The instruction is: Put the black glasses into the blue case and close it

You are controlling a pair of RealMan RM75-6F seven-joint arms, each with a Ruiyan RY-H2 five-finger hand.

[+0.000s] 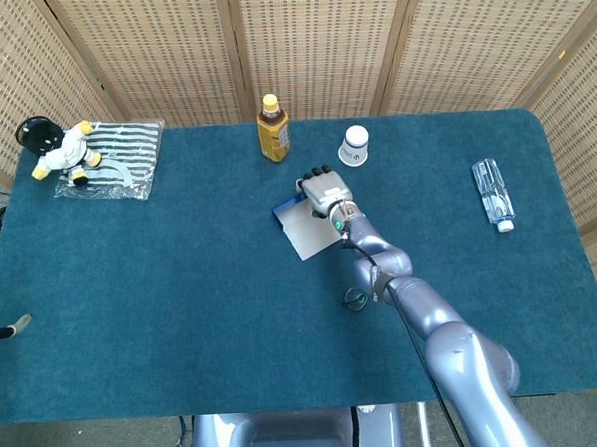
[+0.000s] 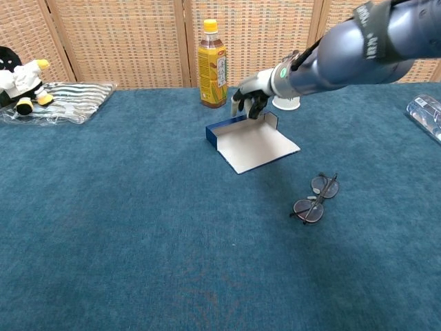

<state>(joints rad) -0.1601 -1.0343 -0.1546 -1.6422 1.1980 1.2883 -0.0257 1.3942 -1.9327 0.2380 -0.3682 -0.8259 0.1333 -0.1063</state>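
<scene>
The blue case (image 2: 251, 146) lies open on the table, its white inside facing up and low blue walls along its far and left sides; it also shows in the head view as the case (image 1: 304, 228). My right hand (image 2: 253, 95) hangs over the case's far rim with its dark fingers pointing down at the wall; the same hand (image 1: 325, 192) covers the case's far corner. Whether it grips the wall is hidden. The black glasses (image 2: 315, 200) lie folded open on the cloth, near and right of the case, partly behind my forearm as the glasses (image 1: 355, 301).
A yellow drink bottle (image 1: 273, 129) and a white cup (image 1: 354, 145) stand just beyond the case. A clear water bottle (image 1: 493, 194) lies far right. A plush toy (image 1: 62, 151) on a striped bag (image 1: 120, 158) sits at the far left corner.
</scene>
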